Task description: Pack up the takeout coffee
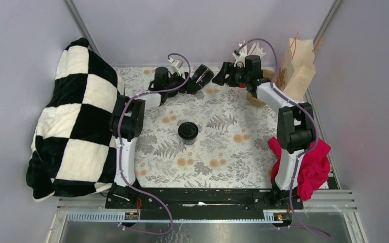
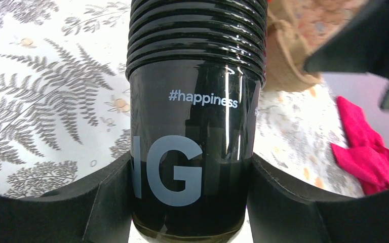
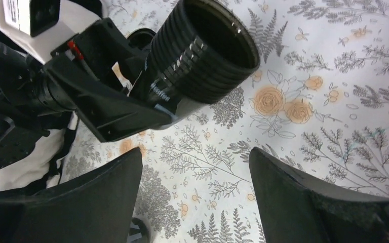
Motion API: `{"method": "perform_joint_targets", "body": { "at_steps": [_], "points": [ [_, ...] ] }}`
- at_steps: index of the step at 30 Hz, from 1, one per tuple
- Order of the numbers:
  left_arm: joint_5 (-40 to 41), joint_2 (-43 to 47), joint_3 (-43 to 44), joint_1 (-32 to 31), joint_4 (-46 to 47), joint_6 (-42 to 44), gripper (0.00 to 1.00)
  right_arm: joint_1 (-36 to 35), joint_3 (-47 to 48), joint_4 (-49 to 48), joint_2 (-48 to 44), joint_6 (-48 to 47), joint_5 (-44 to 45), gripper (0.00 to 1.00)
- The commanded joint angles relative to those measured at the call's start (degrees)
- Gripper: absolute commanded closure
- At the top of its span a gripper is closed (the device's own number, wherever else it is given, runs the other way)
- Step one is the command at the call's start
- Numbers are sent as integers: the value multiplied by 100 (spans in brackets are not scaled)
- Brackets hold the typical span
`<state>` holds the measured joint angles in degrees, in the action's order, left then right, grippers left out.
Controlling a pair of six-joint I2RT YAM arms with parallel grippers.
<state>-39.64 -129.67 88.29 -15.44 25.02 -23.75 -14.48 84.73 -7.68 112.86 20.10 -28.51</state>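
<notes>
Black cup stack [image 2: 195, 126] gripped sideways by outstretched left pincer [image 2: 195, 202]; right pincer [image 3: 195, 192] agape opposite.

Bright, even overhead light; only soft shadows on the bench [image 1: 223, 152]. Glare streaks run down the glossy black cup stack [image 2: 195, 101], and the background behind it is blurred. The right end effector [image 3: 195, 172] is dark and soft-focus near the lens.
</notes>
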Motion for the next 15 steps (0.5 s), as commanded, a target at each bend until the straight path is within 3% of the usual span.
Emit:
{"method": "perform_joint_targets", "body": {
  "at_steps": [1,9,15],
  "points": [
    [-1323,701,-429,142,1517,-240,72,181,1040,1169,-63,-527,-757,17],
    [-2330,702,-554,174,1751,-499,73,200,2995,2230,955,-1123,-2056,19],
    [-2501,496,-664,178,2964,-1433,74,154,3698,2263,1611,-775,-2701,28]
  ]
}}
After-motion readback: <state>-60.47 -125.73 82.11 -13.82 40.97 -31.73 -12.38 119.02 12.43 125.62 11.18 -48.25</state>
